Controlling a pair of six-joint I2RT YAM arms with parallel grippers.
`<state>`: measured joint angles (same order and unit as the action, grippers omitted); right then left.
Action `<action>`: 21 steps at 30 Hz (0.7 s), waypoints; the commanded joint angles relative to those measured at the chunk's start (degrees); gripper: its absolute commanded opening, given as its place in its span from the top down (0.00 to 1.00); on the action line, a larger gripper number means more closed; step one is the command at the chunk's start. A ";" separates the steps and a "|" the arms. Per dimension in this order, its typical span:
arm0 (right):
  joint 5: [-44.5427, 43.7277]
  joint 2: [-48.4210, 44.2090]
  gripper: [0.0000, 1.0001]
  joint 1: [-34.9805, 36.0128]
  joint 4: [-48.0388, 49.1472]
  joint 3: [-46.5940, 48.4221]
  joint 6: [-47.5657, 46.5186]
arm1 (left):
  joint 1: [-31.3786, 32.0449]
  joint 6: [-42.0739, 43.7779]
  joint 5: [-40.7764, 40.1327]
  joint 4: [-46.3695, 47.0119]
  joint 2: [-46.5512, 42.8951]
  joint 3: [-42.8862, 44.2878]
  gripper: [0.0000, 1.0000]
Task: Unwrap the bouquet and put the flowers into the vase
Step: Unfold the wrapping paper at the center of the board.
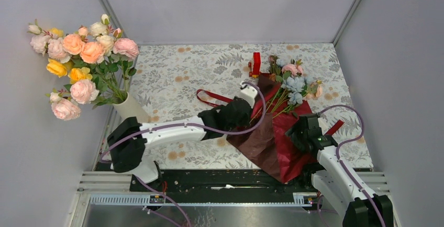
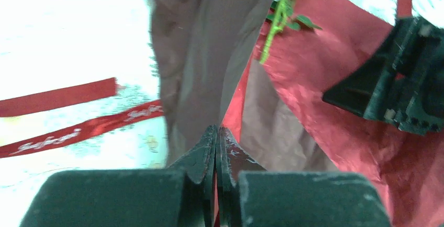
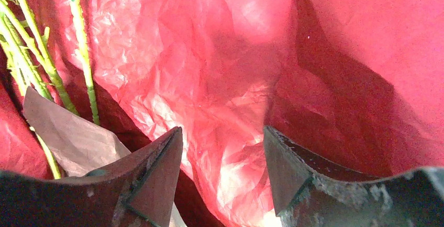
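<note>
The bouquet lies half unwrapped at the right of the table. Its flowers (image 1: pixel 293 83), pale blue, pink and brownish, rest on the spread dark red wrapping paper (image 1: pixel 272 146), with green stems (image 3: pixel 47 65) running down over it. My left gripper (image 2: pixel 217 131) is shut on a raised fold of the wrapping paper (image 2: pixel 199 65), and a red sliver shows between its jaws. My right gripper (image 3: pixel 222 133) is open just above the crinkly red paper (image 3: pixel 209 70), to the right of the stems. The white vase (image 1: pixel 128 108) stands at the far left.
A large bunch of peach, pink and yellow roses (image 1: pixel 84 59) fills the vase. Loose red ribbon (image 2: pixel 78 130) trails on the patterned tablecloth to the left of the paper. A small red upright object (image 1: pixel 256 64) stands behind the bouquet. Grey walls enclose the table.
</note>
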<state>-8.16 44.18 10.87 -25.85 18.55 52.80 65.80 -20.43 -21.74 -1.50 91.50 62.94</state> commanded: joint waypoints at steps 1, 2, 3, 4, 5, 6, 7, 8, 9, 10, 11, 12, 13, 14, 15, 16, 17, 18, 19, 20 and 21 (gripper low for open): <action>-3.17 -0.44 0.35 0.29 -1.28 -0.57 0.57 | -4.16 1.00 -3.20 -3.75 -5.48 -1.55 1.00; -3.24 -0.49 0.35 0.29 -1.28 -0.70 0.56 | -5.01 1.04 -3.83 -5.01 -6.13 -1.63 1.00; -3.26 -0.63 0.35 0.27 -1.25 -0.73 0.57 | -5.82 1.07 -4.33 -6.08 -6.62 -1.79 1.00; -3.26 -0.84 0.35 0.29 -1.25 -0.73 0.62 | -6.57 1.09 -4.78 -7.01 -7.12 -2.18 1.00; -3.28 -0.94 0.35 0.28 -1.27 -0.78 0.56 | -7.40 1.05 -4.80 -7.25 -7.53 -2.77 1.00; -3.32 -0.94 0.35 0.29 -1.26 -0.79 0.55 | -8.23 1.01 -4.62 -7.35 -7.77 -3.52 1.00; -3.35 -1.01 0.35 0.28 -1.23 -0.81 0.55 | -9.12 0.88 -4.30 -7.38 -8.02 -4.27 1.00; -3.35 -1.02 0.35 0.22 -1.23 -0.86 0.62 | -10.14 0.70 -3.93 -7.38 -8.09 -4.90 1.00; -3.27 -1.01 0.35 0.28 -1.30 -0.80 0.60 | -10.95 0.50 -3.76 -7.48 -8.02 -5.45 1.00; -3.26 -1.02 0.35 0.25 -1.23 -0.79 0.60 | -11.98 0.34 -3.82 -7.62 -8.01 -5.98 1.00; -3.26 -1.01 0.35 0.19 -1.29 -0.79 0.58 | -12.77 0.18 -4.02 -7.67 -8.05 -6.46 1.00; -3.22 -1.06 0.35 0.26 -1.29 -0.79 0.56 | -13.48 0.01 -4.09 -7.56 -8.16 -6.95 1.00; -3.18 -1.09 0.35 0.27 -1.23 -0.79 0.55 | -14.19 -0.12 -3.95 -7.39 -8.25 -7.42 1.00; -3.18 -1.11 0.35 0.28 -1.26 -0.77 0.55 | -14.79 -0.14 -3.60 -7.19 -8.35 -8.02 1.00; -3.24 -1.12 0.35 0.28 -1.26 -0.72 0.55 | -15.26 -0.14 -3.38 -6.97 -8.43 -8.37 1.00; -3.26 -1.12 0.35 0.23 -1.28 -0.71 0.53 | -15.67 -0.10 -3.36 -6.94 -8.37 -8.58 1.00; -3.26 -1.03 0.35 0.28 -1.30 -0.72 0.47 | -16.02 -0.06 -3.47 -7.13 -8.27 -8.68 0.99; -3.26 -1.02 0.35 0.27 -1.30 -0.73 0.54 | -16.28 -0.05 -3.88 -7.52 -8.23 -8.71 0.98; -3.19 -1.08 0.35 0.27 -1.26 -0.72 0.55 | -16.67 -0.05 -4.31 -7.88 -8.26 -8.71 0.96; -3.11 -1.05 0.35 0.24 -1.31 -0.72 0.55 | -16.93 -0.01 -4.69 -8.16 -8.43 -8.79 0.92; -3.09 -1.15 0.35 0.28 -1.29 -0.73 0.55 | -17.12 0.18 -5.02 -8.32 -8.90 -8.86 0.87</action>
<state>-9.43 43.33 10.87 -26.04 18.22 52.82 49.43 -20.16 -24.73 -10.81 84.88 54.22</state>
